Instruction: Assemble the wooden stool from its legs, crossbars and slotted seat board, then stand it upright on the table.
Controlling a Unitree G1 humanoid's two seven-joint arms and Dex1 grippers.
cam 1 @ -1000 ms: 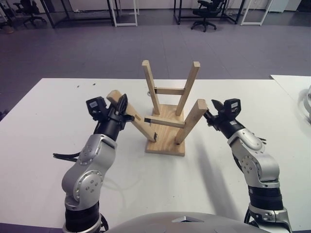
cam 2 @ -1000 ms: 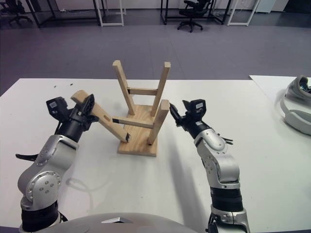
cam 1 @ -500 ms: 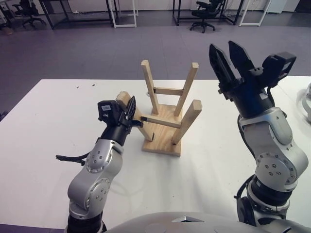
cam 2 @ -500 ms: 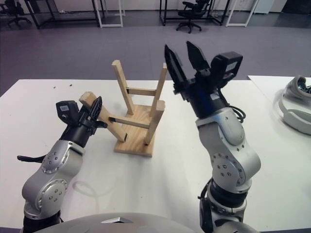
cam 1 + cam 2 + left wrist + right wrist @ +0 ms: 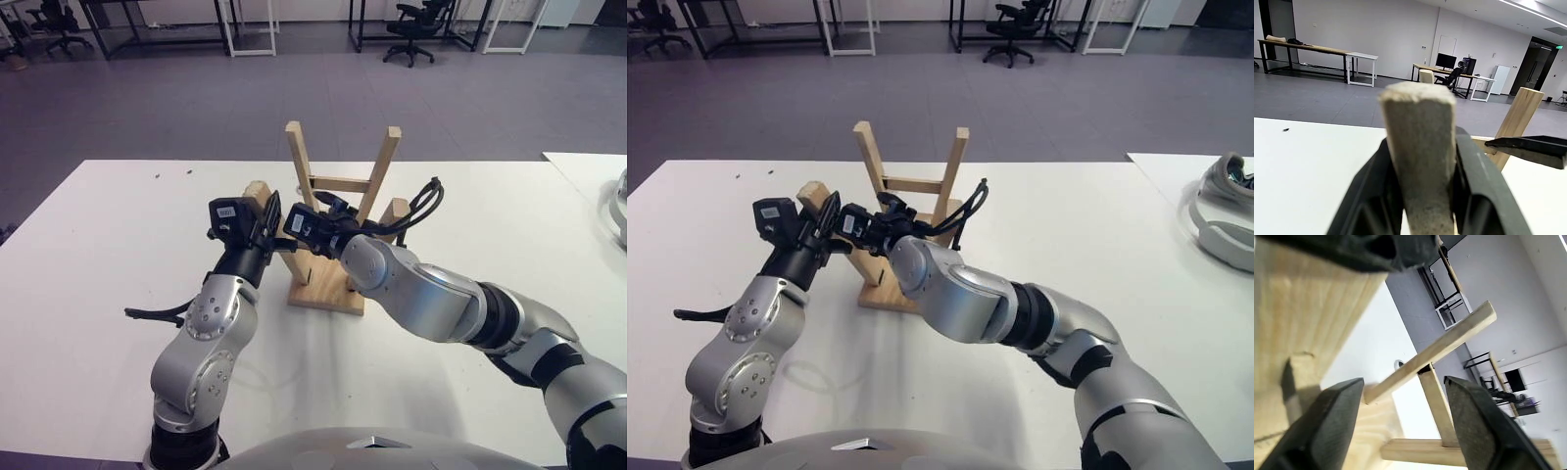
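Currently the wooden stool (image 5: 324,295) sits upside down near the middle of the white bench (image 5: 98,255), with its seat board flat on the surface and its legs pointing up. The two far legs stand tall, joined by a crossbar (image 5: 343,183). The near-left leg (image 5: 258,190) leans outward toward the robot's left.

The left claw (image 5: 1422,142) is clamped on the upper end of that leaning leg. In the left wrist view, its dark fingers (image 5: 1376,196) press against both sides of the pale wood.

The right arm stretches across in front of the stool, which puts the right claw (image 5: 1400,382) close beside the left one, just inside the held leg. Its two dark fingers (image 5: 1322,431) are spread apart and grip nothing; between them the right wrist view shows a thin crossbar (image 5: 1435,352) and part of the seat board. One tip of the right claw also shows at the side of the left wrist view, close to the held leg.

A white rounded device (image 5: 1225,215) lies at the bench's far right edge, well apart from the stool.
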